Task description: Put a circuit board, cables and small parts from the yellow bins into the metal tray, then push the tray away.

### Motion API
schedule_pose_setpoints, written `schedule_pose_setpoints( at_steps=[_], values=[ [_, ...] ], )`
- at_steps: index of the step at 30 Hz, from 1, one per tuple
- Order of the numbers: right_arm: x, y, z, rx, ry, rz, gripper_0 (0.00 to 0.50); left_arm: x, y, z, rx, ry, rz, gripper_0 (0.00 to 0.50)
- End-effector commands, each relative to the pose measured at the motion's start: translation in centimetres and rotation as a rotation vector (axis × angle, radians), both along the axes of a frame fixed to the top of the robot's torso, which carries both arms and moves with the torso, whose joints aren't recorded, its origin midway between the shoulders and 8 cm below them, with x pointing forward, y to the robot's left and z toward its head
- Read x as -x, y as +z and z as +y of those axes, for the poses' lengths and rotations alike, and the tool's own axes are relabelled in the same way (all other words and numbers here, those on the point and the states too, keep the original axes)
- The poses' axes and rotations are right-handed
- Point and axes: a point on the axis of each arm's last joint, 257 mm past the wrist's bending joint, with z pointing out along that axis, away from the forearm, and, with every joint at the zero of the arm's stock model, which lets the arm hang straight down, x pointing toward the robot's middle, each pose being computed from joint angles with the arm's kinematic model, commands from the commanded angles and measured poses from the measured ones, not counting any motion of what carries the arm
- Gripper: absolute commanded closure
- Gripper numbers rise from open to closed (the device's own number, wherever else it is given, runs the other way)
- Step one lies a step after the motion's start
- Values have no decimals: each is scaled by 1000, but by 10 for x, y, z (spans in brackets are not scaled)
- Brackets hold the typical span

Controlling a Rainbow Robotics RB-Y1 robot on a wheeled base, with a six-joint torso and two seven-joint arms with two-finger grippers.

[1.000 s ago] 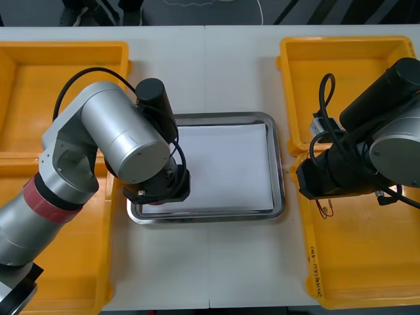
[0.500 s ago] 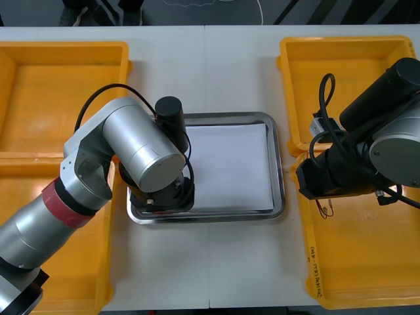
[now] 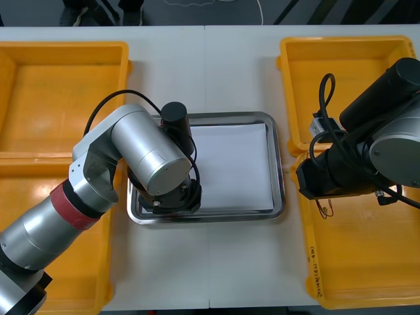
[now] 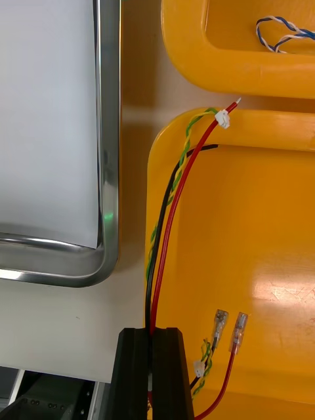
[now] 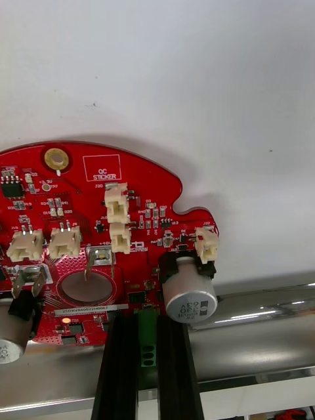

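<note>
Light table (image 3: 203, 65), metal tray (image 3: 230, 216) at its middle, yellow bins (image 3: 59, 98) at both sides

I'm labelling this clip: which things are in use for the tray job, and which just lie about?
In use: left gripper, shut on circuit board over metal tray; right gripper, shut on red cable.
Lying about: blue and white cable, in a yellow bin.
</note>
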Motion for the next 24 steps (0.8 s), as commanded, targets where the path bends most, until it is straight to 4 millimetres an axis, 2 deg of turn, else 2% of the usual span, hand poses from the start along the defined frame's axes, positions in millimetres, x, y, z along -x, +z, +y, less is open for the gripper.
schedule_pose_setpoints(
  at_steps=[1, 4, 10, 14, 17, 24],
  values=[
    [-3, 14, 8, -1, 31, -45, 500, -7, 14, -21, 1, -112, -49, 355],
    [-4, 14, 8, -1, 32, -47, 500, -8, 16, -21, 3, -112, -52, 199],
    [-3, 14, 8, -2, 32, -46, 500, -13, 29, -23, 16, -111, -90, 30],
    [-3, 13, 8, 0, 36, -45, 500, -14, 42, -18, 14, -103, -110, 18],
    [-3, 13, 8, -1, 36, -45, 500, -14, 60, -17, 28, -104, -139, 18],
    [-3, 13, 9, -2, 45, -44, 500, -16, 89, -9, 34, -103, -207, 17]
  ],
)
